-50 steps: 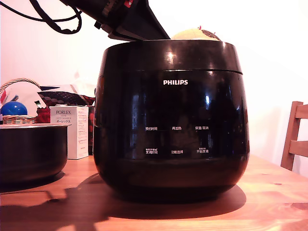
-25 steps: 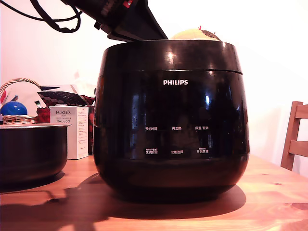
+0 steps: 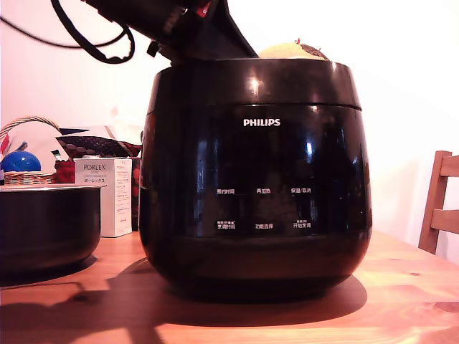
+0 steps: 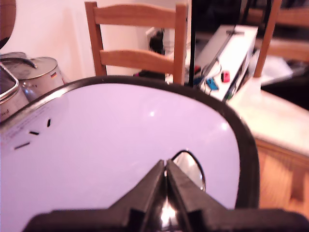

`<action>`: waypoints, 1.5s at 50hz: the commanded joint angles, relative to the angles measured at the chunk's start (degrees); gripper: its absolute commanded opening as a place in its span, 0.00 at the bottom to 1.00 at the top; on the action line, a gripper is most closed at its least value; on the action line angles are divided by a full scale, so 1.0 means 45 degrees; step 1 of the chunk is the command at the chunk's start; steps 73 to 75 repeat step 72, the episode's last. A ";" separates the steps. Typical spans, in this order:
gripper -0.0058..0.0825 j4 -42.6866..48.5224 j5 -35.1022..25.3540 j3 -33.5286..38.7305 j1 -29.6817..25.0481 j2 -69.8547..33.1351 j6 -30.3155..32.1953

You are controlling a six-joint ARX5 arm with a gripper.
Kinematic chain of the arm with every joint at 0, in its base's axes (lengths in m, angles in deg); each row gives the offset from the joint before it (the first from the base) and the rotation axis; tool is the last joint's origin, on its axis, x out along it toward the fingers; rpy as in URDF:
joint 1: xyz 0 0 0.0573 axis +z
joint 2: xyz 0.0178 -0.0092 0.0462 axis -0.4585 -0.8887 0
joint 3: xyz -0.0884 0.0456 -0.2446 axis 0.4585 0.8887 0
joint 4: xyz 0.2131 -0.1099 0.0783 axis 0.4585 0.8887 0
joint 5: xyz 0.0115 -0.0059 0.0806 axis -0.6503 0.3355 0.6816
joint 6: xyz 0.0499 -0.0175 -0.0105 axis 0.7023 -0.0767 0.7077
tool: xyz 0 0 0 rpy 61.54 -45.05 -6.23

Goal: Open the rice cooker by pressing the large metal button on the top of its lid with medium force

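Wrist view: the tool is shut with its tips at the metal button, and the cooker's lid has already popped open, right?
Not quite. The lid is still closed, as the exterior view shows. The tool is shut, tips at the metal button.

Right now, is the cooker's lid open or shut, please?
Shut: the lid sits level on the cooker, with only a thin seam showing.

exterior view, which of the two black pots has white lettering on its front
The rice cooker, the large glossy one in the middle, marked PHILIPS. The smaller matte black pot at the exterior view's left has a plain, unlettered side.
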State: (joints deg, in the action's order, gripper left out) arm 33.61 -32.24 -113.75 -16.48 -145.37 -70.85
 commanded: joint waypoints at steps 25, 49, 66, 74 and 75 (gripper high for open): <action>0.04 -0.0408 0.2443 0.0403 0.0495 0.2788 -0.0641; 0.04 0.2079 0.3492 0.0403 0.3774 0.5542 -0.0534; 0.04 0.2783 0.3429 0.0403 0.5761 0.6421 -0.0510; 0.04 0.2778 0.3429 0.0403 0.5829 0.6416 -0.0510; 0.04 0.2778 0.3429 0.0403 0.5829 0.6416 -0.0510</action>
